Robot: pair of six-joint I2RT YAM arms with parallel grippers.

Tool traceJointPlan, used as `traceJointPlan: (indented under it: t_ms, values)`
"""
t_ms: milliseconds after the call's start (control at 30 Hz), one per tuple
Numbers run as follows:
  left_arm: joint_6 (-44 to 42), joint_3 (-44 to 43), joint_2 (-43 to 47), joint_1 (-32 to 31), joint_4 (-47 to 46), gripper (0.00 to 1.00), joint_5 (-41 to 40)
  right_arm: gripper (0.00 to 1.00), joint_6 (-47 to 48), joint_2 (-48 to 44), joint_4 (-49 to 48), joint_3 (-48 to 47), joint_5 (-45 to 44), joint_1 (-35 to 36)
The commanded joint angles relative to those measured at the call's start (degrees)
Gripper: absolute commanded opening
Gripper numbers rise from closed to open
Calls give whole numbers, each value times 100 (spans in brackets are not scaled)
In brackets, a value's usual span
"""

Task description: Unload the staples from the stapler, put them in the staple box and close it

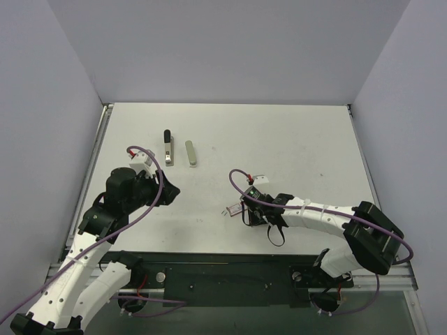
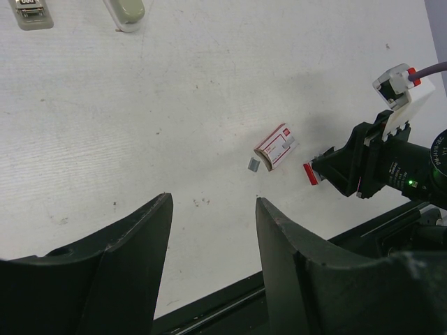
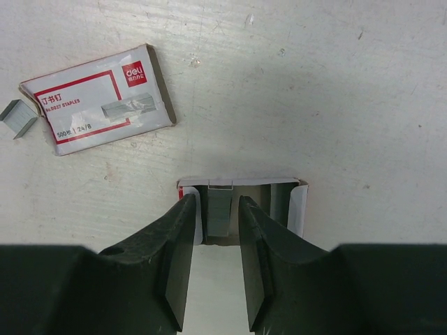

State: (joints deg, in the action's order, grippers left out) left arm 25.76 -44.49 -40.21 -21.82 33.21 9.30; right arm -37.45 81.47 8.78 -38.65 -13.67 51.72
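Mid-bench, right gripper point(image 3: 216, 199) straddles a staple strip point(image 3: 220, 220) in a tray point(image 3: 283, 206). Left gripper point(image 2: 213, 202) has jaws apart. Stapler point(image 1: 167, 148) lies toward the far-left corner.

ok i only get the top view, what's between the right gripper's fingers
observer: a strip of staples, lying in an open box tray; the right gripper straddles it, pinch unclear
operator: and that box beside it
observer: a red-and-white deli staples box, flat, apart from the tray, a loose staple clump by its end
operator: left gripper holding anything
observer: no, left gripper is open, nothing between its fingers
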Motion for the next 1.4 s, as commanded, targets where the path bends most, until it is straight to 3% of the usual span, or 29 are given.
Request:
traceJointPlan:
  t_ms: [0, 333, 500, 1000, 1367]
  values:
    - [-62, 11, 30, 47, -271, 61, 72, 28, -52, -263, 107, -19, -188, -22]
    - [-53, 11, 30, 73, -280, 61, 107, 28, -34, -475, 221, -98, -434, -31]
    - [-45, 11, 22, 73, -280, 61, 98, 18, -43, -237, 186, -248, -514, -31]
    - [-45, 11, 39, 73, -289, 61, 116, 2, 10, 158, -34, -450, -637, -136]
    - [-53, 11, 39, 73, -289, 61, 116, 0, -8, 229, -8, -389, -365, -145]
